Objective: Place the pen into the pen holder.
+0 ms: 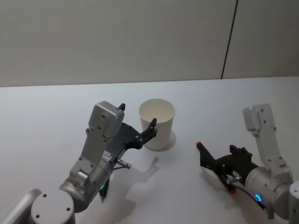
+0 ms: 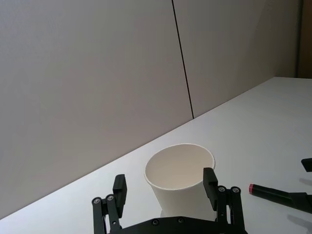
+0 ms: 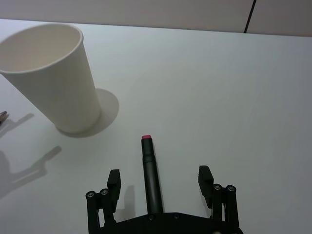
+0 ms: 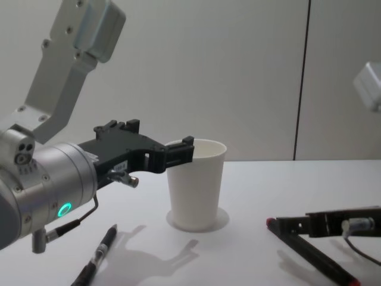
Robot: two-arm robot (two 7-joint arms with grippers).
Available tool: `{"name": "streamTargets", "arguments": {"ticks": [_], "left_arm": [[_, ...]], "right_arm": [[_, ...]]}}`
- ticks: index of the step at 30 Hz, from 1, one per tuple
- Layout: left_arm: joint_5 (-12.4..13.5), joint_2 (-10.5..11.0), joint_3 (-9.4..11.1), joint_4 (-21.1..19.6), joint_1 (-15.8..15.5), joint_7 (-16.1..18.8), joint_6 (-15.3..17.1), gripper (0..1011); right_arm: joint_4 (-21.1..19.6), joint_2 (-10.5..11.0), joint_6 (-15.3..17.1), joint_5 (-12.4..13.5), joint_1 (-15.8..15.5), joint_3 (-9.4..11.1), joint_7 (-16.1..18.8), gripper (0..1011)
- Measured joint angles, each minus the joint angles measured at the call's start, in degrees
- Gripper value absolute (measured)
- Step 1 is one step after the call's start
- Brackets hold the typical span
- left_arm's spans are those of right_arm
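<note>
Nothing of the job is done yet, as far as I can see. The pen holder (image 1: 156, 122) stands upright in the middle of the tabletop (image 1: 56, 107), and I see nothing inside it. The pen (image 3: 147, 156), black with a red tip, lies flat on the tabletop to the right of the cup and a little nearer, with its red tip aimed roughly at the cup and well apart from it.

The right gripper (image 3: 159, 171) sits low over the pen with its fingers spread wide, one on each side and neither one closed on the barrel. By my reckoning, the grasp, the lift, the carry to the rim and the drop are all left to do.

The left gripper (image 2: 165, 174) hovers at the cup's near-left side at about rim height, fingers apart. I cannot tell if it touches the paper. It crowds that side of the mouth, though the approach from the right looks open.

A second dark pen (image 4: 100, 253) lies at the near left under the left arm, clear of the route.
</note>
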Motion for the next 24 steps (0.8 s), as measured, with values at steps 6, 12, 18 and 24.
{"name": "streamTargets", "arguments": {"ticks": [6, 12, 18, 24], "left_arm": [[0.0, 0.0, 0.0, 0.0, 0.0, 0.0, 0.0, 1000], [0.0, 0.0, 0.0, 0.0, 0.0, 0.0, 0.0, 1000], [0.0, 0.0, 0.0, 0.0, 0.0, 0.0, 0.0, 1000], [0.0, 0.0, 0.0, 0.0, 0.0, 0.0, 0.0, 1000]], "right_arm": [[0.8, -0.5, 1.1, -0.6, 0.4, -0.2, 0.1, 1001], [1.3, -0.9, 1.8, -1.2, 0.7, -0.5, 0.4, 967], [1.8, -1.3, 2.5, -2.1, 1.0, -0.7, 0.5, 849], [2.2, -1.8, 3.3, -3.0, 1.3, -0.9, 0.4, 650]]}}
